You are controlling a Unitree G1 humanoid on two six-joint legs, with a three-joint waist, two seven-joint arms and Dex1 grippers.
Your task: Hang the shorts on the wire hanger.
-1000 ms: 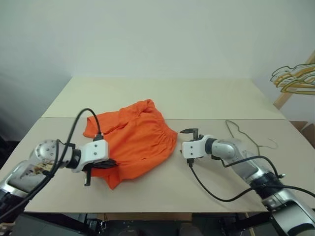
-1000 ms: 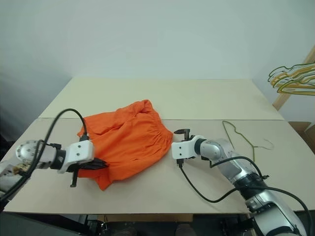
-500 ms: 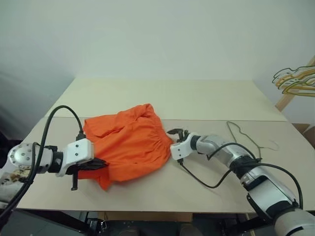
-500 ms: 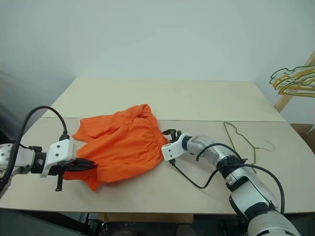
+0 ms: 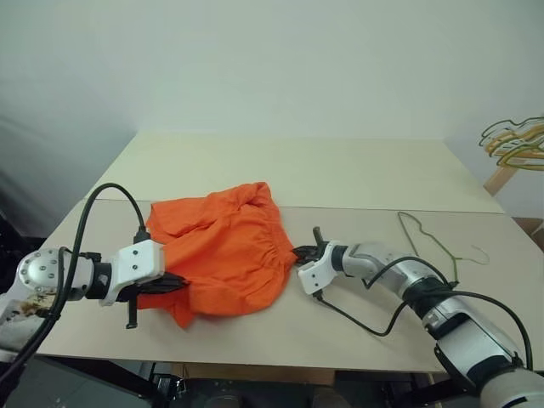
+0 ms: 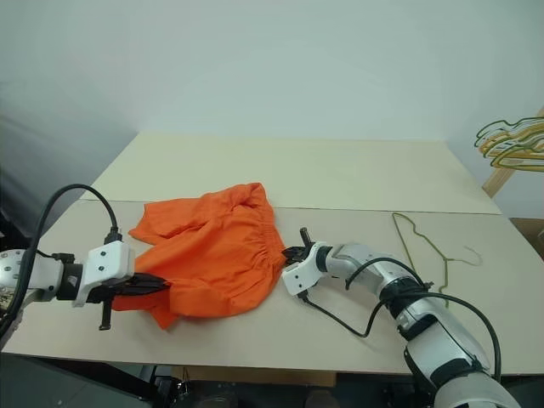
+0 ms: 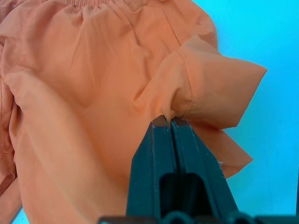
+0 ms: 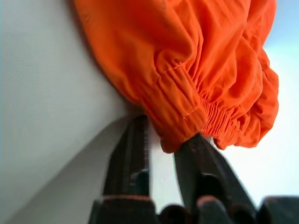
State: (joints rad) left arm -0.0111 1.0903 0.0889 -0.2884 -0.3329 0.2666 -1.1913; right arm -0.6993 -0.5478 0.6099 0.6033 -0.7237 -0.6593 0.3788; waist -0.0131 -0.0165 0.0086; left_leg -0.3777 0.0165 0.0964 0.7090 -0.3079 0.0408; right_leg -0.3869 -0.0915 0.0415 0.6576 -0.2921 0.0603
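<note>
The bright orange shorts (image 5: 225,251) lie crumpled on the table's near panel, left of centre. My left gripper (image 7: 169,120) is shut on a fold of a leg hem at their near left corner and shows there as the left gripper (image 5: 174,285). My right gripper (image 5: 299,253) is at the gathered waistband's right edge. Its fingers (image 8: 133,149) stand a little apart, with the waistband's corner (image 8: 175,135) between them and a gap still showing on one side. The thin olive-green wire hanger (image 5: 429,240) lies flat on the table beyond my right arm.
A bunch of yellow and green hangers (image 5: 514,143) hangs on a wooden stand at the far right. The beige table (image 5: 340,170) is made of two panels with a seam across it. Black cables loop from both wrists over the near panel.
My right gripper has moved left to the waistband's edge, rolled, and its fingers have narrowed around it. The left gripper keeps its hold on the hem. The camera view has shifted.
</note>
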